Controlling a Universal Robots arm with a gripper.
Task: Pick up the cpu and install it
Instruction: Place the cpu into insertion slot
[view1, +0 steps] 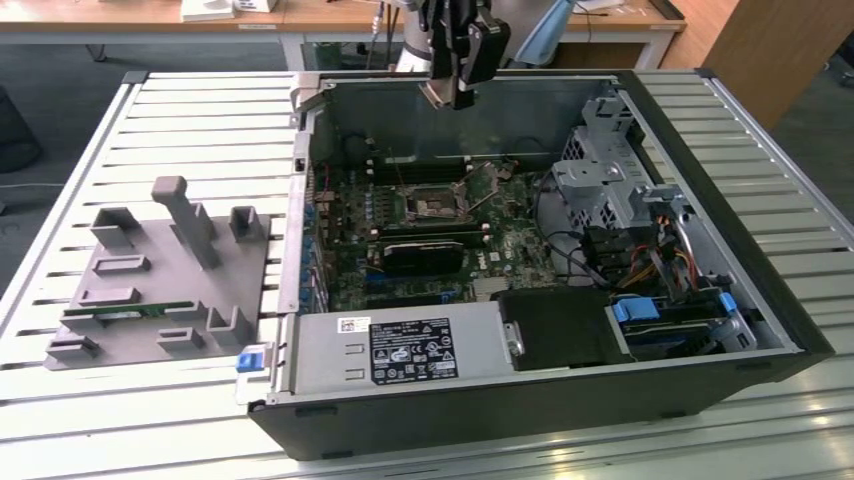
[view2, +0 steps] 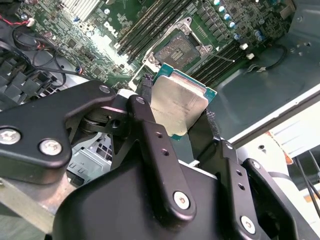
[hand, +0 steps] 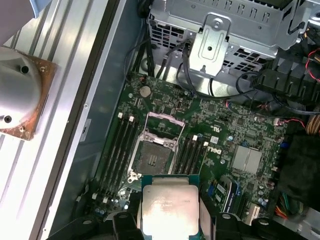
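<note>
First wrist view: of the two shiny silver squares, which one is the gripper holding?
The silver-topped, green-edged cpu, clamped in the black gripper by its two side edges. The other silver square sits fixed on the green motherboard, apart from the gripper.

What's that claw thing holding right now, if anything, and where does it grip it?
The gripper holds the cpu by two opposite edges, one finger on each, above the open computer case.

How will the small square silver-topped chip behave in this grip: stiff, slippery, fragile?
Probably stiff: the square silver-topped chip sits flat, unbent in the black gripper. Its smooth metal top looks slippery. Its thin green edge seems fragile.
</note>
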